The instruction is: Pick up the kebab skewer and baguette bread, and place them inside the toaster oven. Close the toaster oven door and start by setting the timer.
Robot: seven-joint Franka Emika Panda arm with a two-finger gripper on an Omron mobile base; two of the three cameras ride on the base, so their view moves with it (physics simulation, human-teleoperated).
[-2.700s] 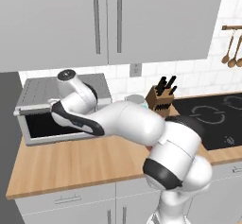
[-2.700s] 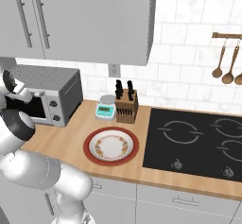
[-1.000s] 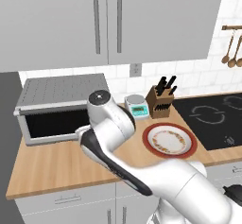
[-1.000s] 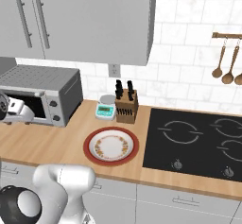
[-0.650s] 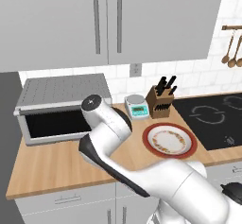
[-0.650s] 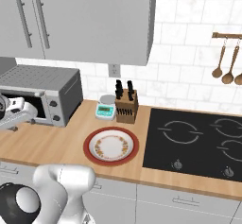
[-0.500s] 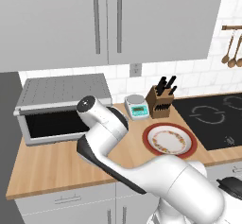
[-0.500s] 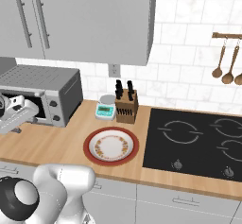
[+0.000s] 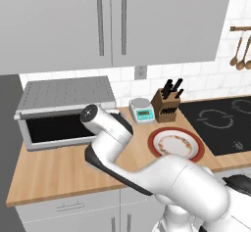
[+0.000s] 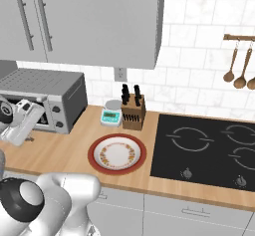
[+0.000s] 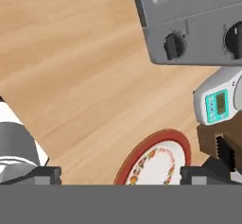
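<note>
The toaster oven [image 9: 63,95] stands at the counter's left end. Its door [image 9: 56,128] is shut, the dark glass upright in its frame. The two black knobs [image 11: 174,46] on the right panel are near the top of the hand view. My gripper [image 11: 124,176] hovers over the bare counter in front of that panel. It is open, fingertips [image 11: 47,175] far apart with nothing between them. From the right base view the hand [image 10: 22,125] hangs just in front of the oven [image 10: 47,98]. The kebab skewer and baguette bread are out of view.
A red-rimmed plate [image 10: 117,154] lies bare on the counter right of the oven. Behind it stand a small kitchen scale [image 10: 110,115] and a knife block [image 10: 132,111]. A black cooktop [image 10: 209,150] takes up the right side. My arm's wrist [image 9: 105,126] covers the oven's right panel.
The arm has drawn back from the oven front, where it reached 2.7 s ago. Over the last second its elbow has swung a little left and the hand has dropped slightly.
</note>
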